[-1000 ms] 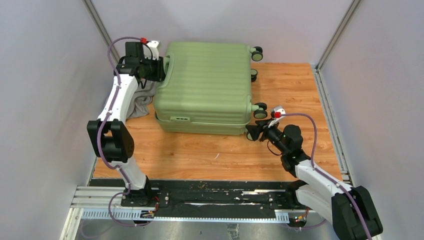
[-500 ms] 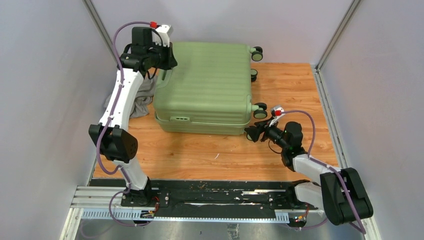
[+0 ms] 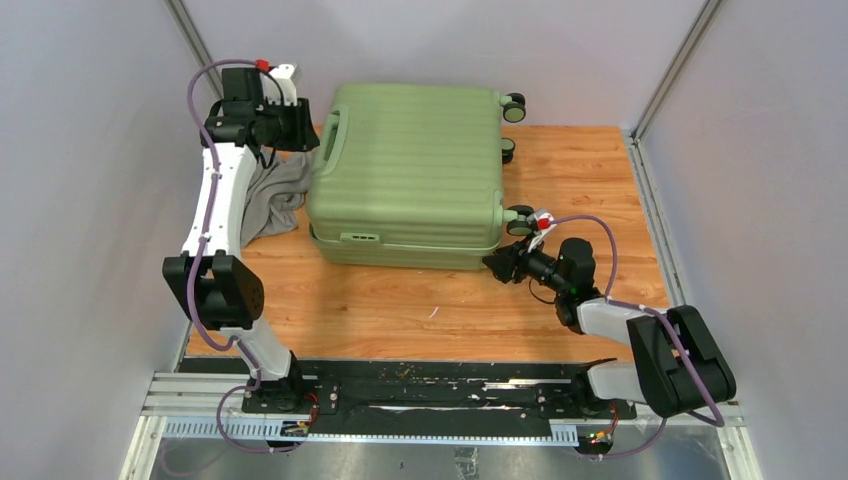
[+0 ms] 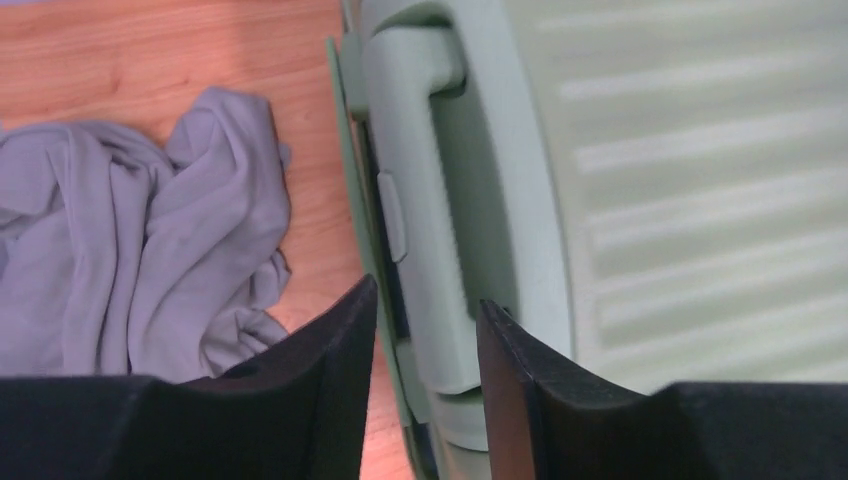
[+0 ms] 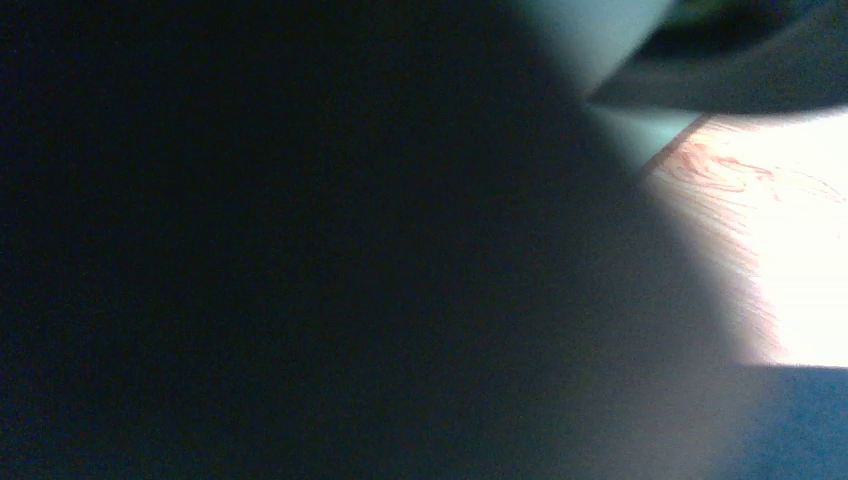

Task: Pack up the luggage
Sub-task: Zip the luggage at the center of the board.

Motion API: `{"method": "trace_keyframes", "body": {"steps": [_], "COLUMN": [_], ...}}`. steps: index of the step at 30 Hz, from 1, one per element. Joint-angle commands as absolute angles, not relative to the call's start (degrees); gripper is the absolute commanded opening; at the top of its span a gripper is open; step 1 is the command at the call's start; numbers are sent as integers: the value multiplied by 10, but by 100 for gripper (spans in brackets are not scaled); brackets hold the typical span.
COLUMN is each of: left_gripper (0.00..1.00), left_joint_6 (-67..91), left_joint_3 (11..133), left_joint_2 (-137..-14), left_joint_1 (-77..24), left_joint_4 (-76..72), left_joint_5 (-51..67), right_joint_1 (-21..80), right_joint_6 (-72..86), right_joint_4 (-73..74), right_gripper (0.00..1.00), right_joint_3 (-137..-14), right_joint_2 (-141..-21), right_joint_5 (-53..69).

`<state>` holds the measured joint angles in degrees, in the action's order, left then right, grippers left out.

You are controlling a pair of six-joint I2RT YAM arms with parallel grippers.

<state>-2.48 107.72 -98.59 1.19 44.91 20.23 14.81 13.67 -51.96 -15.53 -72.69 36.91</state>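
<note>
Toward the back of the wooden tabletop [image 3: 430, 310]: luggage [image 3: 415, 165] lies flat, shell closed, ribbed side up. Left fingers [image 4: 335, 380] parted, nothing between them, hovering over its handle [image 4: 420, 200] on the left edge; grey cloth [image 4: 130, 250] heaped just beside. Right fingers [image 3: 498, 264] at the near-right corner, close by a wheel [image 3: 518, 225]; wrist view blacked out, so parted or closed cannot be told.
</note>
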Motion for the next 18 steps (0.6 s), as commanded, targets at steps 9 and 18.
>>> {"method": "trace_keyframes", "body": {"steps": [9,18], "left_gripper": [56,9], "left_joint_6": [-36,-31], "left_joint_3": [1031,1064], "left_joint_2": [-1031,-1035], "left_joint_1": [22,18], "left_joint_4": [459,430], "left_joint_5": [267,238], "right_joint_1": [197,211], "right_joint_6": [143,131], "right_joint_4": [-601,-561], "right_gripper": [19,0], "right_joint_3": [-165,-141], "right_joint_2": [-758,-704], "right_joint_5": [337,276]}}
